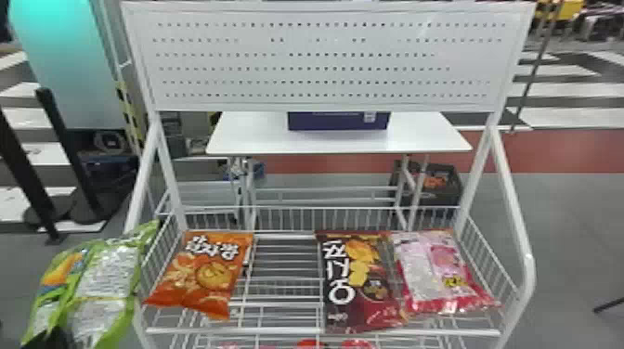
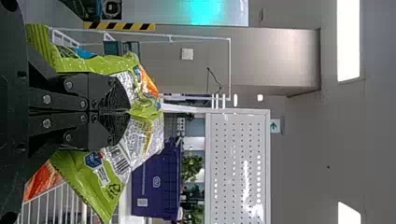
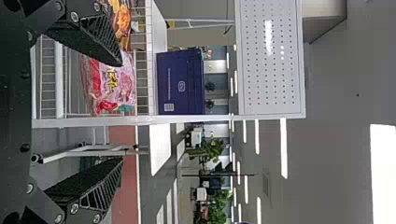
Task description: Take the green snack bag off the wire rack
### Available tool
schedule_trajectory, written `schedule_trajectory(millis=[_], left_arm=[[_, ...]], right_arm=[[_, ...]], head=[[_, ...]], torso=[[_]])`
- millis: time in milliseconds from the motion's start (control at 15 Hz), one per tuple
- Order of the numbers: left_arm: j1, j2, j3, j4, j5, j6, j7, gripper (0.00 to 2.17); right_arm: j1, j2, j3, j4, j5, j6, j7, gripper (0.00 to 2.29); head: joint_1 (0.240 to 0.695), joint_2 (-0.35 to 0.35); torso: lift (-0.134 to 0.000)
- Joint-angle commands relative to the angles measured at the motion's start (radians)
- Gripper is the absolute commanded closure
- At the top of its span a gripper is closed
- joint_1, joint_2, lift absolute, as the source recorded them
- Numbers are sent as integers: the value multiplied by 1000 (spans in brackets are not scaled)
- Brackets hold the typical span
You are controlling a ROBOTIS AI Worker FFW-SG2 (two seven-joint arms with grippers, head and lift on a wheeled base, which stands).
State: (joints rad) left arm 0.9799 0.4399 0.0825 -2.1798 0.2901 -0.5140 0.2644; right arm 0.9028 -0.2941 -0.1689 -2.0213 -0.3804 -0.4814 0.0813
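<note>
Two black fingers of the left gripper (image 2: 129, 111) pinch the green snack bag (image 2: 144, 135) in the left wrist view, with bag puffing out on each side of them. The bag is off the wire rack (image 1: 288, 332), out past its left side. One top corner is right by the side wires; I cannot tell if it touches them.

The bag looks light, so lifting it should be easy. It is likely soft and crinkly, with a shiny skin that could slip. The snacks in it may crack if the pinch is too hard. A good place to grab is a thick fold, like the one it has now, or the flat strip at an end. The fat middle would be a bad spot to press flat. The loose parts may flop and catch on the wires, so it should go away from the rack slowly.

The right gripper (image 3: 122, 111) has its fingers spread wide with nothing between them. On the rack lie an orange snack bag (image 1: 204, 274), a dark red snack bag (image 1: 362, 283) and a pink snack bag (image 1: 438, 271).
</note>
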Motion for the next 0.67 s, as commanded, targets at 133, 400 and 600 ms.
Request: schedule_trajectory(millis=[133, 400, 600], left_arm=[[-1, -1, 0, 2, 0, 1, -4, 1531], [-1, -1, 0, 3, -2, 4, -4, 1531], [-1, -1, 2, 2, 0, 4, -4, 1531]], right_arm=[[5, 0, -3, -5, 0, 2, 0, 174], [7, -2, -4, -10, 0, 17, 0, 174], [8, -2, -6, -10, 0, 17, 0, 174]], head=[[499, 0], [499, 0], [499, 0]], torso=[[0], [0], [0]])
